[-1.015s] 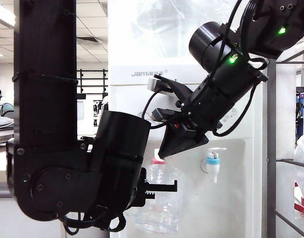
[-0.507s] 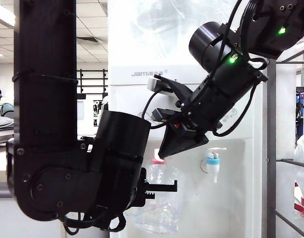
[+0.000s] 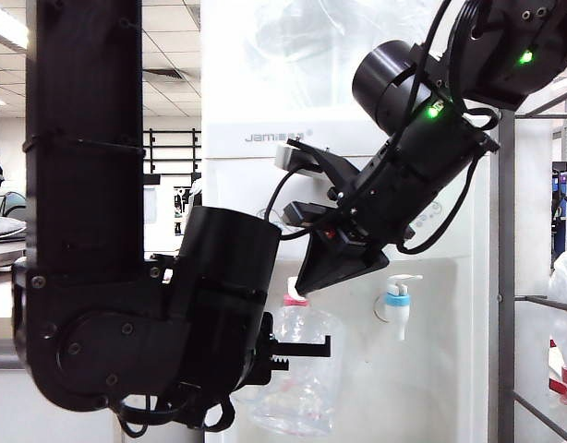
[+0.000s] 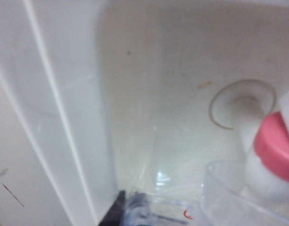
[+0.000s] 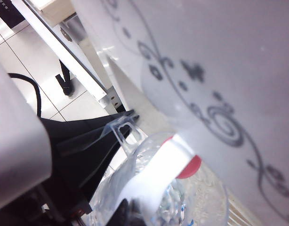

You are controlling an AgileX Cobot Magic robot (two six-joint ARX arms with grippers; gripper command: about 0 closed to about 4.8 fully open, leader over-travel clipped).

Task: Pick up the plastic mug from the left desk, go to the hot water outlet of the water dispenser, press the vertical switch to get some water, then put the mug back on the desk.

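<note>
While exterior view shows left pincer (image 3: 297, 349) pinching plastic mug (image 3: 302, 369), right pincer (image 3: 313, 275) pressed together; right wrist view adds floral swirls (image 5: 205, 108)

The clear see-through plastic mug (image 3: 297, 369), straight-sided with faint red print, hangs upright in the recess of the tall white boxy water dispenser (image 3: 265, 138), held off any surface. Its open rim sits directly under the small white hot water outlet with a red collar (image 3: 295, 297). The mug's thin clear loop handle (image 5: 122, 132) is pinched between the black jaws of the left gripper (image 3: 302, 351).
</note>
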